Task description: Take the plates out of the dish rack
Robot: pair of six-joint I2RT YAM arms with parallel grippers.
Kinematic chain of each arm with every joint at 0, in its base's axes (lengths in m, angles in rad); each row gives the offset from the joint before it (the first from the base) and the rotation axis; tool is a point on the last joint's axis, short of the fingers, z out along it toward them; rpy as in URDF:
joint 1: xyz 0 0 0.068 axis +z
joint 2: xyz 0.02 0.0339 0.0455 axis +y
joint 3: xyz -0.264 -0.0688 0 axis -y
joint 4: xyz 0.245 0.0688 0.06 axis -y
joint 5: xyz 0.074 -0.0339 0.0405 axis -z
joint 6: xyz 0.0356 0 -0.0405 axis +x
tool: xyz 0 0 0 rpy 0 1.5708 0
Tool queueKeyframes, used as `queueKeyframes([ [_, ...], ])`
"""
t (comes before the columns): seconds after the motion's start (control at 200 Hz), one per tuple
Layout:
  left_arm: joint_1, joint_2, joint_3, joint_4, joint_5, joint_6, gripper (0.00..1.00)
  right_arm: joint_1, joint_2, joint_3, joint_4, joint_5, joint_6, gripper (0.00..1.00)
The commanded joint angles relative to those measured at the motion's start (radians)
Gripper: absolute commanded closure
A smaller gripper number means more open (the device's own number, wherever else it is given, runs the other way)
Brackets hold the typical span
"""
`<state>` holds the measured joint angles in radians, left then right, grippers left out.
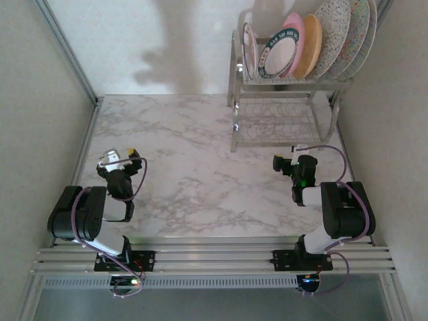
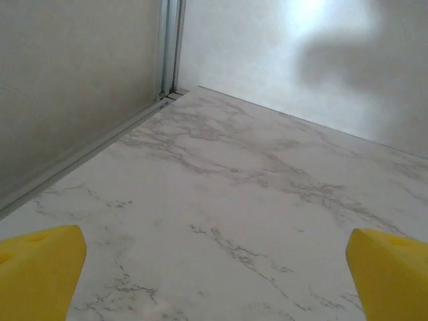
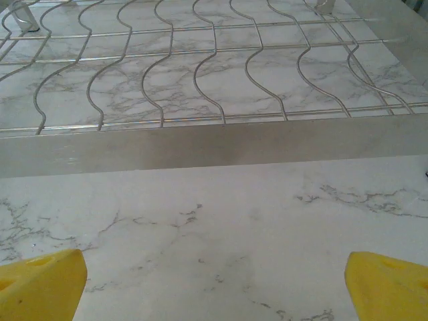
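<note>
The dish rack [image 1: 284, 100] stands at the table's far right, a chrome wire frame on two tiers. Several plates stand on edge in its upper basket: a maroon-rimmed one [image 1: 249, 48], a white one with a teal rim [image 1: 277, 55], a pink one [image 1: 295, 41], a tan-orange one [image 1: 310, 47], a grey-speckled one [image 1: 332, 35] and a multicolour one [image 1: 359, 27]. My left gripper [image 1: 122, 155] [image 2: 214, 274] hangs open over bare marble at the near left. My right gripper [image 1: 294, 159] [image 3: 214, 281] is open just in front of the rack's lower tier [image 3: 200, 80], holding nothing.
The marble table [image 1: 194, 154] spreads wide between the arms and the rack. Grey walls with aluminium rails [image 1: 67, 47] close in the left and right sides. The rack's flat front bar [image 3: 214, 144] crosses the right wrist view close ahead.
</note>
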<state>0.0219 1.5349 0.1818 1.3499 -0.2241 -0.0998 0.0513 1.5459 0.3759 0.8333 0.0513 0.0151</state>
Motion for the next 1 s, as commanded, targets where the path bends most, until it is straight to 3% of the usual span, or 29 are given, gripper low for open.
queueKeyframes([
  [0.0,-0.004,0.004,0.015,0.006,-0.005,0.015,0.01,0.007,-0.001,0.018,0.010,0.008,0.006,0.01],
  [0.736,-0.004,0.000,0.005,0.023,-0.009,0.015,0.01,0.007,-0.004,0.012,0.023,0.010,0.009,0.01],
  [0.831,-0.034,-0.082,-0.006,-0.012,-0.075,0.036,0.01,0.013,-0.117,0.000,-0.054,0.174,0.055,0.01],
  [0.936,-0.116,-0.234,0.027,-0.153,-0.227,0.087,0.01,0.022,-0.362,0.008,-0.223,0.391,0.128,0.01],
  [0.996,-0.130,-0.313,0.045,-0.172,-0.275,0.039,0.01,0.024,-0.503,0.046,-0.321,0.475,0.116,0.01],
])
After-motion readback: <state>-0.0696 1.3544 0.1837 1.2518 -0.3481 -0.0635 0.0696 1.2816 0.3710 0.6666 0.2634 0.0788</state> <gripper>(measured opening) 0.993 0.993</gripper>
